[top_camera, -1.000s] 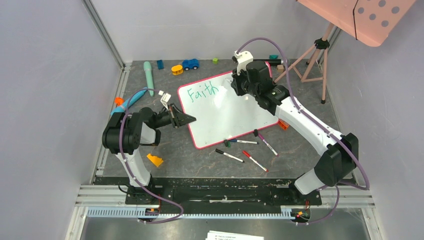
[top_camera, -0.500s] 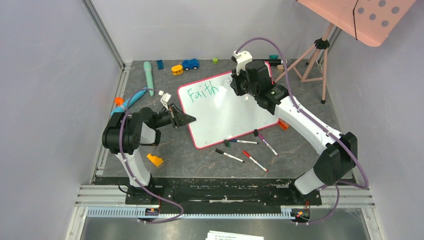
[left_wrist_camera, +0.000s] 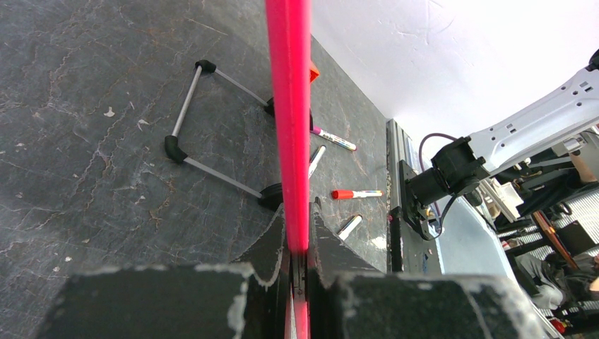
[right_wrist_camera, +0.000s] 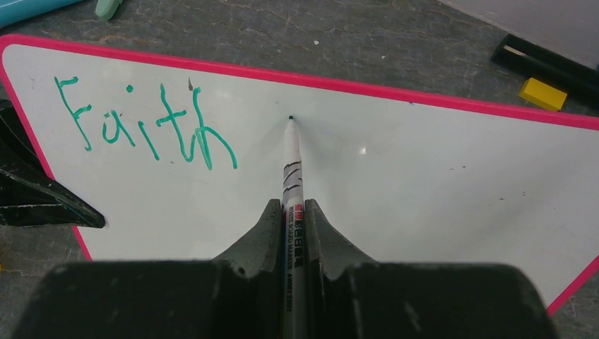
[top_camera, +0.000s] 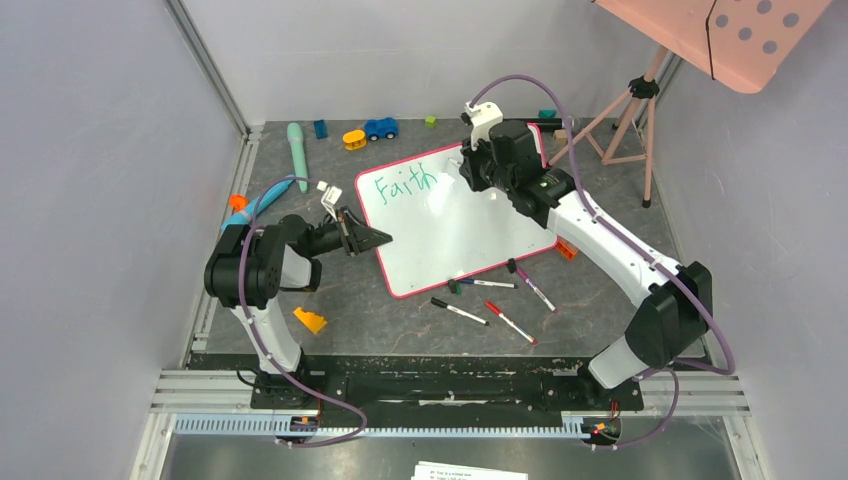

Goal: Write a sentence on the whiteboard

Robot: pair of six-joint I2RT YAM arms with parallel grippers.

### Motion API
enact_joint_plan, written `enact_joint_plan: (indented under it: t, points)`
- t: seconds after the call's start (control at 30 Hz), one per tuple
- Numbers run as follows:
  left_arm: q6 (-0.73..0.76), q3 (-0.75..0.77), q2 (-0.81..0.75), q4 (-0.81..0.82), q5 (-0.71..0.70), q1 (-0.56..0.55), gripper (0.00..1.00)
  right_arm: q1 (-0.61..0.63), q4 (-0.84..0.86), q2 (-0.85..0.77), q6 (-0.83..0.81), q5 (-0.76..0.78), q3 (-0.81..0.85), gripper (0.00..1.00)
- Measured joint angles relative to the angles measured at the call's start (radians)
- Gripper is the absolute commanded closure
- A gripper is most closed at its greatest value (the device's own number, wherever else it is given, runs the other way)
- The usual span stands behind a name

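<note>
The whiteboard (top_camera: 460,230) with a pink-red rim lies tilted mid-table. The green word "Faith" (top_camera: 404,185) is written at its upper left; it also shows in the right wrist view (right_wrist_camera: 145,127). My left gripper (top_camera: 372,238) is shut on the board's left rim (left_wrist_camera: 289,106). My right gripper (top_camera: 468,172) is shut on a white marker (right_wrist_camera: 291,166) over the board (right_wrist_camera: 424,176), right of the word. The marker's tip (right_wrist_camera: 290,118) points at the white surface; I cannot tell if it touches.
Several loose markers (top_camera: 500,298) lie in front of the board, also seen in the left wrist view (left_wrist_camera: 357,193). Toy cars (top_camera: 370,131), a teal tool (top_camera: 297,152) and blocks lie behind it. An orange piece (top_camera: 309,320) lies near left. A pink tripod (top_camera: 625,115) stands back right.
My right arm has drifted slightly left and back over the board. The writing is the same. The left arm has not moved.
</note>
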Motion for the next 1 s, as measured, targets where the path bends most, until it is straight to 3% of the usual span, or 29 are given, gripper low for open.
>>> enact_joint_plan:
  t: [1.0]
  points:
    - [-0.001, 0.000, 0.000, -0.001, 0.000, 0.000, 0.98, -0.001, 0.000, 0.022, 0.016, -0.007, 0.017, 1.00]
